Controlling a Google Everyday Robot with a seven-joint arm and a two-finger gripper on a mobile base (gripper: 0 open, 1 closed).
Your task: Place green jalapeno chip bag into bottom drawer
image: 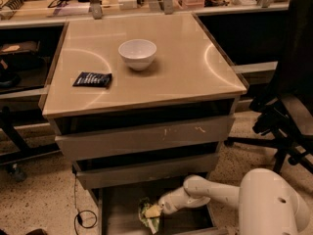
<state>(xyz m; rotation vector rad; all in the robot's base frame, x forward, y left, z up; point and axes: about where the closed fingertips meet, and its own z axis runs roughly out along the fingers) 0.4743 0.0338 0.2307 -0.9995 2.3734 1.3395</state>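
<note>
The green jalapeno chip bag (148, 214) is held crumpled in my gripper inside the open bottom drawer (122, 210), below the two shallower drawers. My gripper (159, 209) reaches in from the right on a white arm, low inside the drawer, with its tip right at the bag. The bag's right part is covered by the gripper tip.
A white bowl (137, 53) and a flat dark navy packet (92, 79) lie on the beige cabinet top (186, 72). A black office chair (286, 102) stands to the right. A black cable (80, 214) lies on the speckled floor at the left. Cluttered benches run behind.
</note>
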